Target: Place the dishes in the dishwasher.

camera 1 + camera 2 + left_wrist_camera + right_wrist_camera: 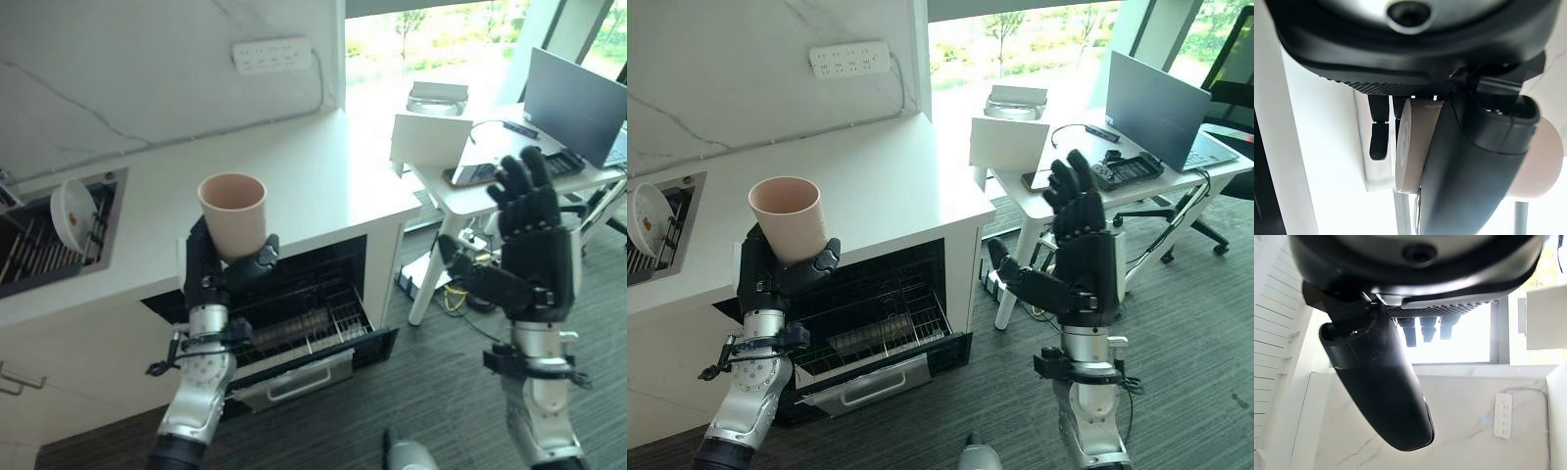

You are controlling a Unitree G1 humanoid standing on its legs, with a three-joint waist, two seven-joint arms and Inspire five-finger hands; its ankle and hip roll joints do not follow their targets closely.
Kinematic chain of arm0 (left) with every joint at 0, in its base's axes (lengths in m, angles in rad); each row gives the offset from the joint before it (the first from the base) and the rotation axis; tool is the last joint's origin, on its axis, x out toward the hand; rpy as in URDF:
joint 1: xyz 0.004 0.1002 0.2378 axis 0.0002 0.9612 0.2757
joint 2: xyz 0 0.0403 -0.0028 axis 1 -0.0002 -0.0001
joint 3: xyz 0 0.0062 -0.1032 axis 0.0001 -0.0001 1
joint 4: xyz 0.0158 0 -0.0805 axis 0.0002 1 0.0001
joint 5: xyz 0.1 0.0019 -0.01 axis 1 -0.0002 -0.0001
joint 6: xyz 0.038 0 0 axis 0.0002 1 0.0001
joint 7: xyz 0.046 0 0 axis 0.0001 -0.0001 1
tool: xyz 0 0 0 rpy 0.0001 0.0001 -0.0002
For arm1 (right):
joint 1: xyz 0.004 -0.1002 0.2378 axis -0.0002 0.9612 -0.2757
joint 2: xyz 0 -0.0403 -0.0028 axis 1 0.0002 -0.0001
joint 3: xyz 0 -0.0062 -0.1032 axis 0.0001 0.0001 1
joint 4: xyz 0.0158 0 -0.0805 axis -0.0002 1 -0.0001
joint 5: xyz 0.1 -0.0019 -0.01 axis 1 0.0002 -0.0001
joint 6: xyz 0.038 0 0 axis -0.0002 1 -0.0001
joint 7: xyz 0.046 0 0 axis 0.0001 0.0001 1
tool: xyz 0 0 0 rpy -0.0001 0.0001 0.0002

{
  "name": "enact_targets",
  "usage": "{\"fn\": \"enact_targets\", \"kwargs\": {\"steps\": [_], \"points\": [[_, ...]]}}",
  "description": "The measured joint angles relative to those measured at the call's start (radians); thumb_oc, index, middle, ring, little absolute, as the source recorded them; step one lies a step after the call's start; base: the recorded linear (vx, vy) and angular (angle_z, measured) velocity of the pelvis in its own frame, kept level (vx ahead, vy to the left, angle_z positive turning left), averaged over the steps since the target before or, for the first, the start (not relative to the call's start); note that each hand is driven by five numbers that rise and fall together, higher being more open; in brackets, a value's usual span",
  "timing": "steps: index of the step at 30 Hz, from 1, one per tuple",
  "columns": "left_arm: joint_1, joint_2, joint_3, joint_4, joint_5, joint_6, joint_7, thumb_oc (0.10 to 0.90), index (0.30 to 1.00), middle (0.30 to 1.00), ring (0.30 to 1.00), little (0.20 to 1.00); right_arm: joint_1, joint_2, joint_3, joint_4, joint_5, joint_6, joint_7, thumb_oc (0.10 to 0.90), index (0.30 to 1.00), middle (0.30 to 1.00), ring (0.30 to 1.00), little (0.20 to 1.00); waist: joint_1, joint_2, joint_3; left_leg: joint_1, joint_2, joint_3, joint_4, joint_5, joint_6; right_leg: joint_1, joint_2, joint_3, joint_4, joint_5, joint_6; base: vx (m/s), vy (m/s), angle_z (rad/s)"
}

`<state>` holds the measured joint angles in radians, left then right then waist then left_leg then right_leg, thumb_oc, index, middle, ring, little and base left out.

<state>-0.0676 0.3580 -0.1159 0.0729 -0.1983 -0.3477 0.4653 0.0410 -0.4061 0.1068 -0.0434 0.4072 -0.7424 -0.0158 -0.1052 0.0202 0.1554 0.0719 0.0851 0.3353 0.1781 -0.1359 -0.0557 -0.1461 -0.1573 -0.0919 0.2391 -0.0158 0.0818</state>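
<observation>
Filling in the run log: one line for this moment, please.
left hand: shut on pink cup, upright, held above open dishwasher rack | right hand: open, raised, idle

Your left hand (220,279) has its fingers and thumb wrapped round the base of a pale pink cup (233,214), held upright with its open mouth up. Below that hand, the dishwasher (294,328) stands open, its wire rack drawn out. Well off to that hand's left, a white bowl (72,213) stands tilted on edge.
</observation>
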Motion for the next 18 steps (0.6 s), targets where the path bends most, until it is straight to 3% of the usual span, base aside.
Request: {"fn": "enact_targets", "kwargs": {"steps": [3, 7, 11, 14, 18], "points": [[0.002, -0.028, -0.002, 0.023, 0.116, 0.0, 0.115, 0.4, 0.3, 0.3, 0.3, 0.3, -0.003, -0.009, 0.058, 0.0, 0.01, 0.041, 0.083, 0.8, 0.9, 0.9, 0.9, 0.9, 0.035, 0.002, 0.002, -0.002, 0.001, -0.019, -0.005, 0.003, 0.0, 0.008, -0.002, -0.012, 0.004, -0.001, -0.004, -0.01, -0.087, 0.17], [0.012, -0.026, -0.036, 0.01, 0.294, -0.007, 0.233, 0.4, 0.3, 0.3, 0.3, 0.3, -0.071, -0.046, 0.173, 0.006, 0.05, 0.096, 0.091, 0.8, 0.9, 0.9, 0.9, 0.9, 0.082, 0.0, 0.005, -0.01, 0.0, -0.057, -0.004, 0.006, -0.002, 0.02, -0.011, -0.049, 0.008, -0.012, -0.006, 0.0, -0.066, 0.29], [-0.016, -0.018, -0.098, 0.047, 0.374, -0.009, 0.334, 0.4, 0.3, 0.3, 0.3, 0.3, -0.156, -0.05, 0.28, 0.012, 0.083, 0.126, 0.097, 0.8, 0.9, 0.9, 0.9, 0.9, 0.116, -0.003, 0.008, -0.017, -0.002, -0.104, -0.005, 0.01, -0.003, 0.043, -0.023, -0.093, 0.018, -0.026, -0.005, 0.04, -0.039, 0.35], [-0.035, -0.019, -0.108, 0.057, 0.404, -0.009, 0.402, 0.4, 0.3, 0.3, 0.3, 0.3, -0.173, -0.043, 0.284, 0.009, 0.085, 0.138, 0.073, 0.8, 0.9, 0.9, 0.9, 0.9, 0.12, -0.007, 0.01, -0.019, -0.007, -0.125, -0.005, 0.01, -0.002, 0.05, -0.032, -0.111, 0.028, -0.039, -0.002, 0.05, -0.046, 0.27], [-0.039, -0.021, -0.116, 0.057, 0.501, -0.008, 0.434, 0.4, 0.3, 0.3, 0.3, 0.3, -0.219, -0.018, 0.293, 0.012, 0.167, 0.215, 0.044, 0.8, 0.9, 0.9, 0.9, 0.9, 0.158, -0.007, 0.012, -0.038, -0.006, -0.175, -0.004, 0.011, -0.003, 0.055, -0.039, -0.157, 0.052, -0.068, -0.007, 0.05, -0.05, 0.32]]}}
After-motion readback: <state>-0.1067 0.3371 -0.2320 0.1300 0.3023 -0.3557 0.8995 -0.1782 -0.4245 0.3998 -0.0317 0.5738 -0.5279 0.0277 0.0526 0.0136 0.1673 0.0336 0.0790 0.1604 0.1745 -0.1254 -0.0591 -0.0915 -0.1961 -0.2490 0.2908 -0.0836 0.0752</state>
